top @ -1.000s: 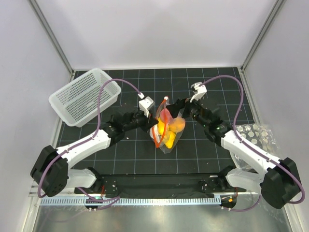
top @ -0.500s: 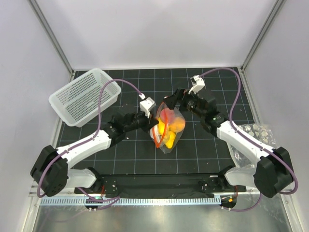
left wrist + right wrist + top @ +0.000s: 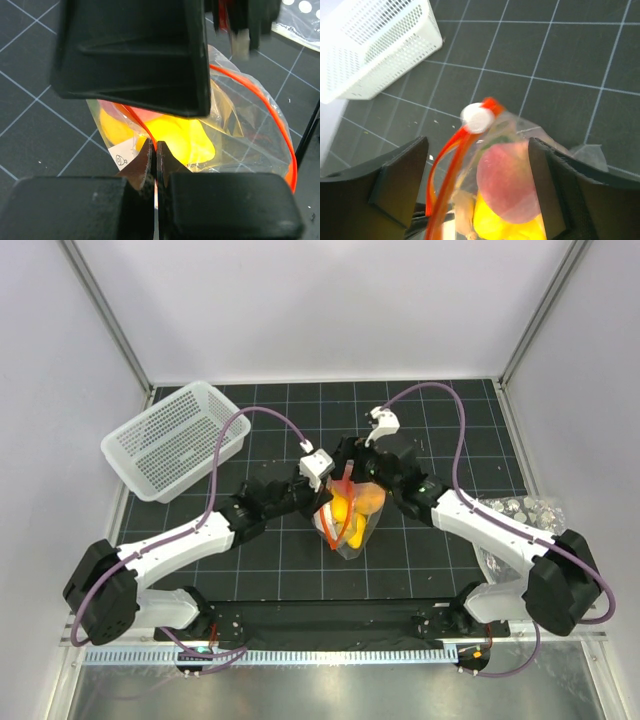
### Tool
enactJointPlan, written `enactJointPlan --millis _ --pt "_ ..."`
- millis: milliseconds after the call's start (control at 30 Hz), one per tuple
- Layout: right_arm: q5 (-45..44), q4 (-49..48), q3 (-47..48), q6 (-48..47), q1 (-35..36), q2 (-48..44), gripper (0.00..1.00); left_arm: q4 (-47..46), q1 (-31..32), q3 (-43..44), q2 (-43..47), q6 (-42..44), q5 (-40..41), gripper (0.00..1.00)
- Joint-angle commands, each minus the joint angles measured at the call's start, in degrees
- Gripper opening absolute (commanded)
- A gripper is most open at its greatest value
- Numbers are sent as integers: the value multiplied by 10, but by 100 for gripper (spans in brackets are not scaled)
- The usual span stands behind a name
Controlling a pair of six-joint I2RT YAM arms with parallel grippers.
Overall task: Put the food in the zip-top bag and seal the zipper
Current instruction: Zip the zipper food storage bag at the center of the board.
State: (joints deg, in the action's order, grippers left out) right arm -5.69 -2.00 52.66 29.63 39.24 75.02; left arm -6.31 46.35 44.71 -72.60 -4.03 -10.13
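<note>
The clear zip-top bag stands at the mat's centre, holding the food: yellow pieces and a pink-red peach. Its red-orange zipper ends in a white slider tab. My left gripper is shut on the zipper strip at the bag's near-left mouth. My right gripper is open, its fingers straddling the bag's top end around the peach and the strip, below the white tab. In the top view the left gripper and the right gripper meet at the bag's upper end.
A white perforated basket lies tilted at the back left, also in the right wrist view. A clear plastic sheet with white dots lies at the right edge.
My right gripper has swung left and come over the bag's top end. My left gripper has moved only slightly with the zipper strip. The bag has shifted slightly.
</note>
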Motion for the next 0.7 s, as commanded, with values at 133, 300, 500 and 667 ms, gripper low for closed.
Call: enactJointPlan --millis 133,300,500,667 --pt "-135 16 19 -19 33 -28 35 4 10 26 14 8 31 4" --pt "-121 15 14 -16 38 -42 4 4 20 23 31 2 32 13" --pt "-106 -23 -19 -41 51 -104 2 2 30 13 62 -4 44 20" --pt "-64 -49 -39 -70 55 -153 1 -9 30 -9 118 -25 57 36"
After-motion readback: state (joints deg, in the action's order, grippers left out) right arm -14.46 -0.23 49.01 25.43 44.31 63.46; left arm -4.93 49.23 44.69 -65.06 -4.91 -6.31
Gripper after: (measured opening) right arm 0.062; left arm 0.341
